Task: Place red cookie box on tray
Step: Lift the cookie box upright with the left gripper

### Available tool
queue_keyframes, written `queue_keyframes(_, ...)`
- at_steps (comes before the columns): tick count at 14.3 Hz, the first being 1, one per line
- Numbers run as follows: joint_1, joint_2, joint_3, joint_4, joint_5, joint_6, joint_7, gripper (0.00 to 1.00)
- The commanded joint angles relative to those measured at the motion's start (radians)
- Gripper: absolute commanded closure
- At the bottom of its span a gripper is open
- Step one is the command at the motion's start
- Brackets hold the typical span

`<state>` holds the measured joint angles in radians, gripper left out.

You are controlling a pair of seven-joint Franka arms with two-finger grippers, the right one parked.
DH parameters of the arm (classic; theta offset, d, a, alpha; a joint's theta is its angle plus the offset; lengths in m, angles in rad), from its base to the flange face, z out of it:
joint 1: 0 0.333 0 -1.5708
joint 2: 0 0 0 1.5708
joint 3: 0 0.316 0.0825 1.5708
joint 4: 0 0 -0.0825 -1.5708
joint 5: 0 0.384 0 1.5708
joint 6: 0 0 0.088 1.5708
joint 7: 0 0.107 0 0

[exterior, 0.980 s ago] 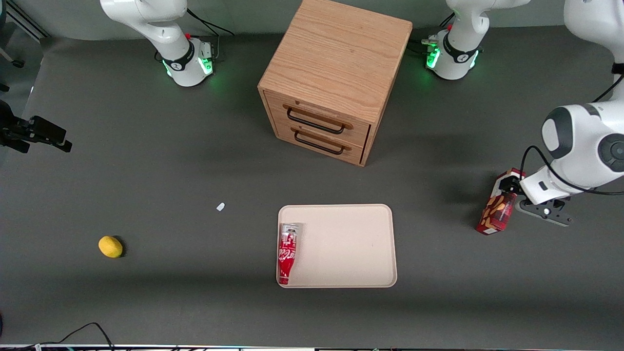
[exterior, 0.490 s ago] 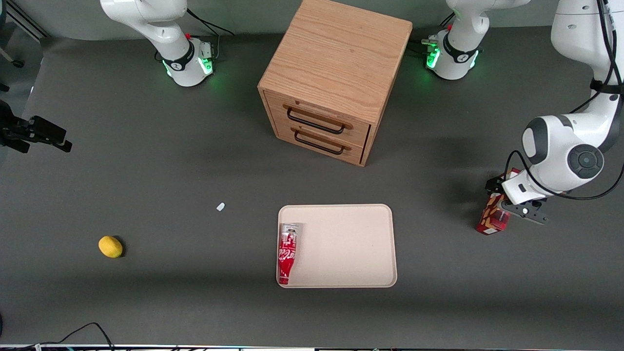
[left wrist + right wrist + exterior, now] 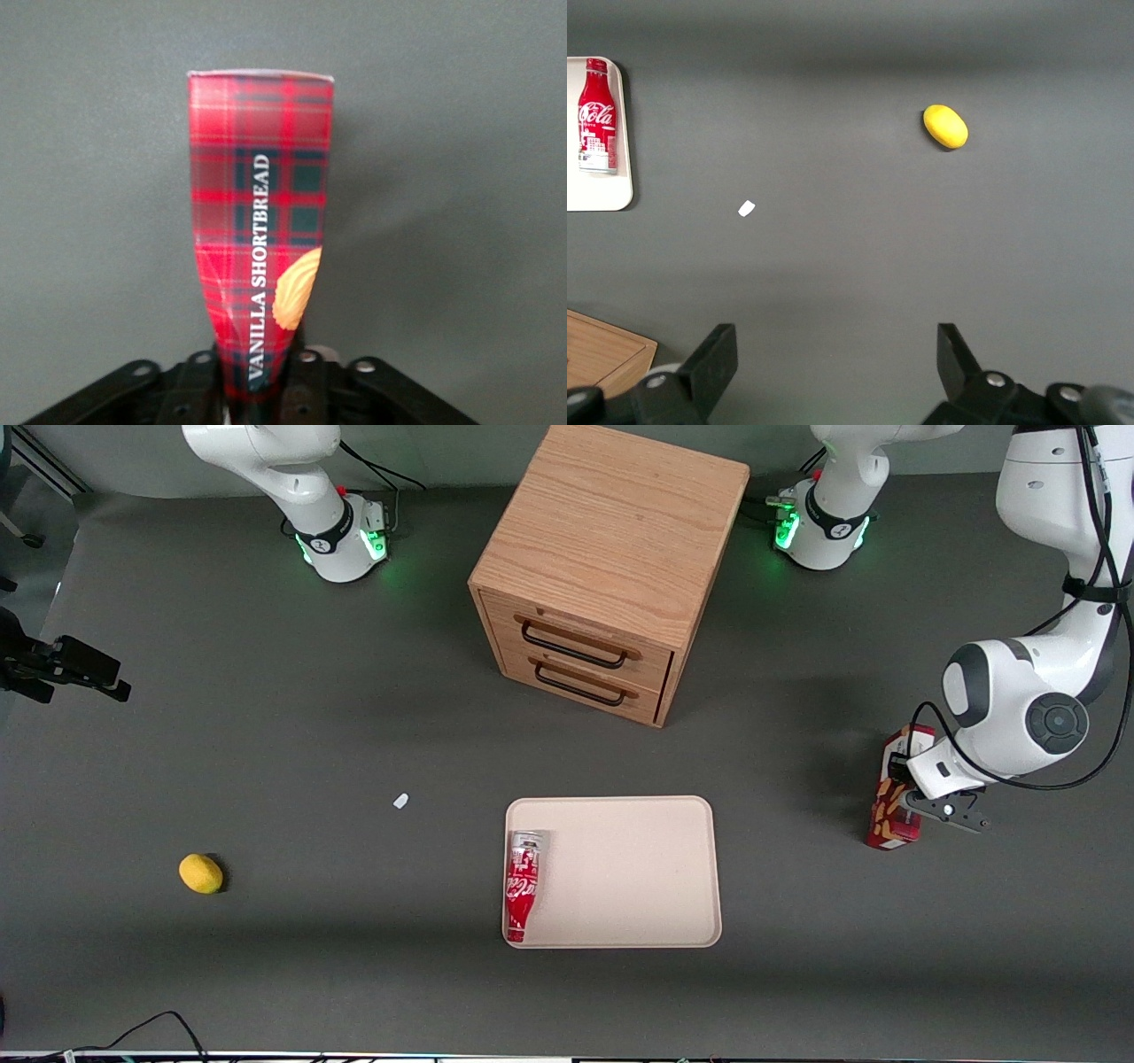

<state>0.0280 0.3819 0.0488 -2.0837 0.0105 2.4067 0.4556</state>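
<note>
The gripper [image 3: 902,808] is clamped on one end of the cookie box [image 3: 893,797], fingers [image 3: 301,376] pinching its sides. The box sits toward the working arm's end of the table, at about three o'clock from the tray [image 3: 638,868], well apart. A Coca-Cola bottle [image 3: 523,884] lies in the tray.

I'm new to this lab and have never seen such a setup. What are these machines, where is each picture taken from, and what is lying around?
These are robot arms bolted to a grey table. One picture looks down from the front; the other two come from cameras on the arms' wrists. The working arm's gripper is shut on the red cookie box, its fingers clamping the box's end near the table's working-arm end. A cream tray holds a Coca-Cola bottle. A wooden drawer cabinet stands farther from the front camera; a lemon lies toward the parked arm's end.
</note>
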Motion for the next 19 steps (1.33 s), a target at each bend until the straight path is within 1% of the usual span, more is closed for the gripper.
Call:
queue_keyframes(1, -0.014, -0.008, 0.008, 0.013, -0.017, -0.011, 0.022, 1.0)
queue_keyframes(4, -0.014, -0.04, 0.006, 0.025, -0.018, -0.029, 0.012, 1.0)
queue_keyframes(5, -0.014, -0.054, 0.006, 0.046, -0.023, -0.072, 0.009, 1.0)
queue_keyframes(8, -0.019, -0.081, 0.005, 0.202, -0.093, -0.315, -0.001, 1.0)
queue_keyframes(9, -0.02, -0.084, 0.002, 0.265, -0.102, -0.396, -0.027, 1.0)
queue_keyframes(11, -0.037, -0.083, -0.01, 0.39, -0.102, -0.544, -0.124, 1.0)
queue_keyframes(14, -0.053, -0.066, -0.075, 0.583, -0.09, -0.708, -0.288, 1.0)
queue_keyframes(16, -0.086, -0.028, -0.081, 0.693, -0.093, -0.773, -0.394, 1.0)
queue_keyframes(19, -0.18, 0.056, -0.081, 0.833, -0.096, -0.804, -0.552, 1.0)
